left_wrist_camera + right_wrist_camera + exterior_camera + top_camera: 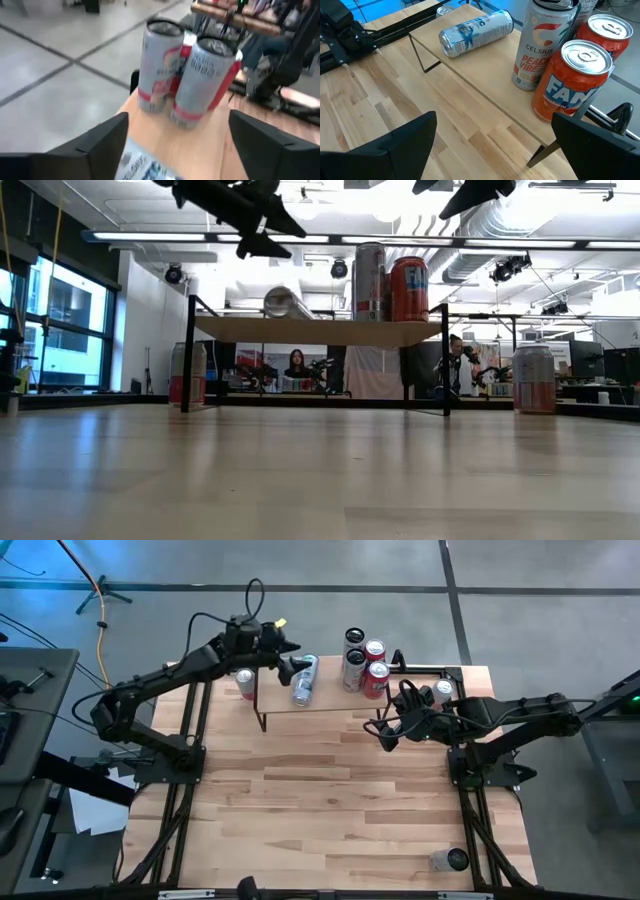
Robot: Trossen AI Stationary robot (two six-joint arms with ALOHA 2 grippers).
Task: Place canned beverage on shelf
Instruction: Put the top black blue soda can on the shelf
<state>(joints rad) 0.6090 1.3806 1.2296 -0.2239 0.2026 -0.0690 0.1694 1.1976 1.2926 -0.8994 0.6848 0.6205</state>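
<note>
Cans on the shelf [330, 700]: 4 upright [364, 666], 1 lying [305, 680]; left pincer [288, 658] and right pincer [385, 733] both released.

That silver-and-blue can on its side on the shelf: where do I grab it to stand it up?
Grip the silver-and-blue can across the middle of its round body, coming straight down from above. It lies flat on the shelf, ends free, apart from the standing cans. The left gripper looks nearest.

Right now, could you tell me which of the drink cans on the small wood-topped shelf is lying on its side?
The silver can with blue print, alone near one end of the wood-topped shelf. The other cans, including the orange Fanta can and tall white Celsius can, stand upright together.
</note>
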